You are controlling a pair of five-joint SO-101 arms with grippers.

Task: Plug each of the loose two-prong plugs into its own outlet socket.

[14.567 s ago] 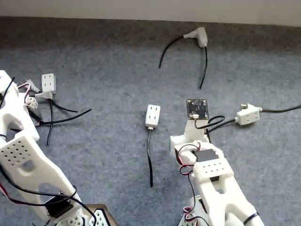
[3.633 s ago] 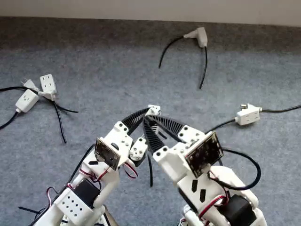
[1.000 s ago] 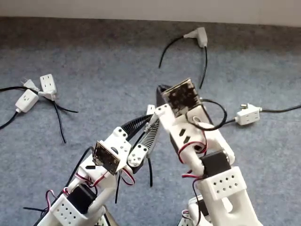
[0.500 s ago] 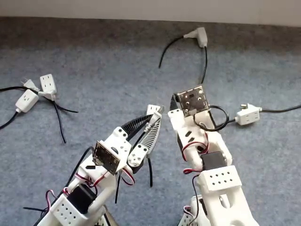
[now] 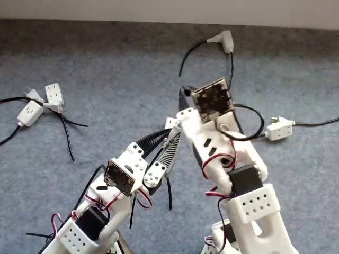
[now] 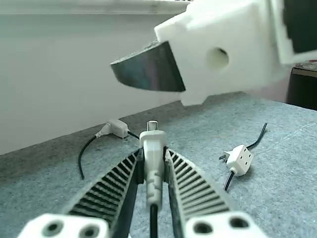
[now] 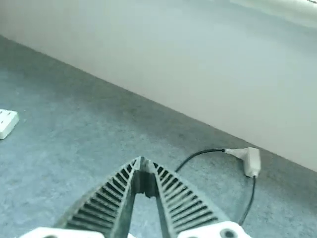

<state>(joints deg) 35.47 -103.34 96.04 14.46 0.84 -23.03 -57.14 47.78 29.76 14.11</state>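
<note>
Left gripper [image 6: 153, 151]: closed on the white two-prong plug [image 5: 170, 124], clamping its narrow body from both sides. The plug stands upright past the fingertips, with its black cord hanging down between the fingers.
Right gripper [image 7: 143, 167]: fingers drawn together at the tips, with nothing seen between them.
Far plug [image 7: 251, 159]: white plug on a black cord, already in a socket. It lies flat on the grey carpet [image 5: 116, 69] close to the far wall, well apart from both grippers.
Bearing: the far plug lies ahead of the right gripper and off to one side of its pointing line. In the high view it sits beyond the fingertips, nearer the wall.
Long axis: the far plug's body runs roughly parallel to the wall, and its cord curves back toward the arms. Its prongs are in the socket.
Nearer arm: the right, by a clear margin. The left is occupied with the loose plug.
Held plug position: appears lifted off the carpet at mid-surface, just beside the right arm's wrist.
Other items: a corded socket block [image 5: 279, 128] lies on the right side. Two more socket blocks [image 5: 54, 92] lie with a plug among tangled cords at the left edge.
Step in hand (judgement): the right arm is placed by the plug held in the left gripper.
Requirement (judgement): the right jaws must open before they can take hold of anything.
Risk (judgement): cord drag may turn the held plug.
</note>
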